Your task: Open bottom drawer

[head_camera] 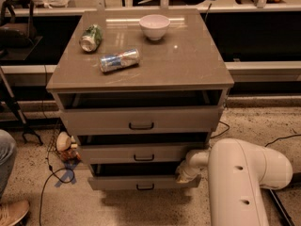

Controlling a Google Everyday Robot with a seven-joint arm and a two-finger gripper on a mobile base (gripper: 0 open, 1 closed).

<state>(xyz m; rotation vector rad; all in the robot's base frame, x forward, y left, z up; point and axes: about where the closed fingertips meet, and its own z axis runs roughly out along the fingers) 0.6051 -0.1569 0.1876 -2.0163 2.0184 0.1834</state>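
By bottom drawer (117, 183) of three, one gripper (185, 174)

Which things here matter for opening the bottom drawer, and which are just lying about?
For the job:
- bottom drawer
- its black handle
- gripper, at that drawer's right end

Lying about:
- white bowl, green can and blue can, all on the cabinet top
- top drawer and middle drawer
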